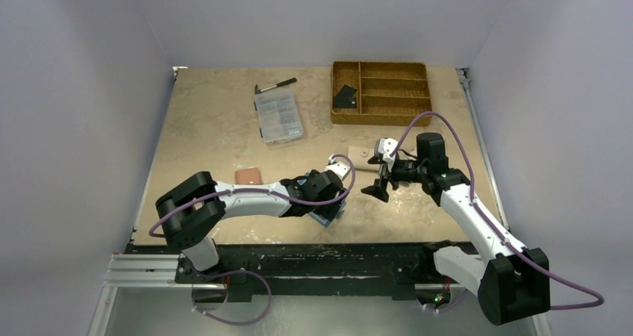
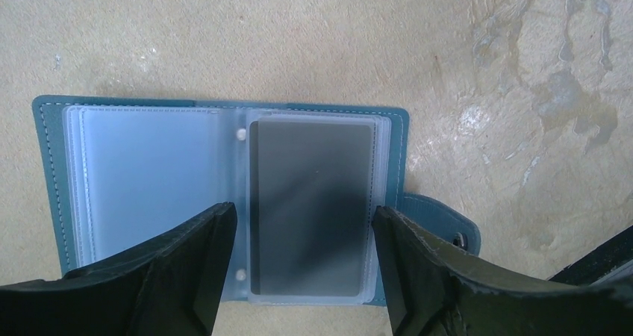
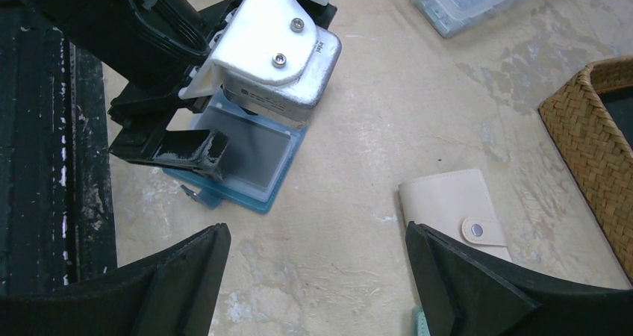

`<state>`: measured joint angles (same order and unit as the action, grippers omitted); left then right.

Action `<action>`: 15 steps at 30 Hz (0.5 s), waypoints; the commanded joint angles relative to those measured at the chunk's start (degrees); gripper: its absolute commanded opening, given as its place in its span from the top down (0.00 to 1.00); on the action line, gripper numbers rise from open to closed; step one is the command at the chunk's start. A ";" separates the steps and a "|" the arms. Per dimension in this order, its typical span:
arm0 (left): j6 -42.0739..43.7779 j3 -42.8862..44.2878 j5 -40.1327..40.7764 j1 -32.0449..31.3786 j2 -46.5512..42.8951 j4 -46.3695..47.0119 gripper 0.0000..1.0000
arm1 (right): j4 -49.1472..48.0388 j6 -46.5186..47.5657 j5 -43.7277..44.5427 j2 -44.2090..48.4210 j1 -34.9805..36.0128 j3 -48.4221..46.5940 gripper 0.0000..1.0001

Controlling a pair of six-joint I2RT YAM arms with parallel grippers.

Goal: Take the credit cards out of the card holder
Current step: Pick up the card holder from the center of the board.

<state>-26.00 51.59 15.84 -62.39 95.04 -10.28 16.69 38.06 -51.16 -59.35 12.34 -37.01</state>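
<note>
Left gripper (image 2: 302, 215), jaws wide, straddles the greyish card (image 2: 312, 164) at three o'clock in the card holder (image 2: 49, 172), presumably to pinch it.

— Where is the card holder (image 1: 334, 216)?

— Open flat on the table (image 1: 201, 127) near the front edge, between the two arms, under the left gripper (image 1: 332, 207). A credit card (image 2: 310, 201) lies in one sleeve, between the fingers (image 2: 201, 254).

— Around it?

— A snap wallet (image 1: 362, 157) lies behind it to the right, near the right gripper (image 1: 377, 190). A small wallet (image 1: 248, 175) lies left. Further back is a compartment box (image 1: 278, 116) with a pen (image 1: 276, 86) behind it. To the right, a divided tray (image 1: 381, 119) holds something flat (image 1: 345, 95), possibly a card, in its left compartment.
</note>
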 commanded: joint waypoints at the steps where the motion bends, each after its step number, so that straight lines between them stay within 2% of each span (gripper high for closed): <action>1: -0.80 2.08 2.05 -0.36 1.48 -1.22 0.28 | -0.55 1.04 -2.02 0.47 -0.21 0.36 0.01; 7: -2.03 2.11 5.30 -0.36 2.65 -2.68 0.33 | -0.41 1.12 -2.18 0.31 -0.21 0.33 0.01; 11: -2.76 1.64 5.96 -0.36 1.89 -2.75 0.40 | -0.24 1.27 -2.37 0.10 -0.23 0.35 0.01; 15: -3.86 1.02 5.49 -0.30 0.57 -2.20 0.52 | 0.37 1.48 -2.67 -0.33 -0.21 0.11 0.01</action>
<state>-28.62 52.73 18.85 -62.81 96.49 -10.57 16.71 38.48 -52.05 -59.37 12.34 -36.99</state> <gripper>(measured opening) 0.553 0.987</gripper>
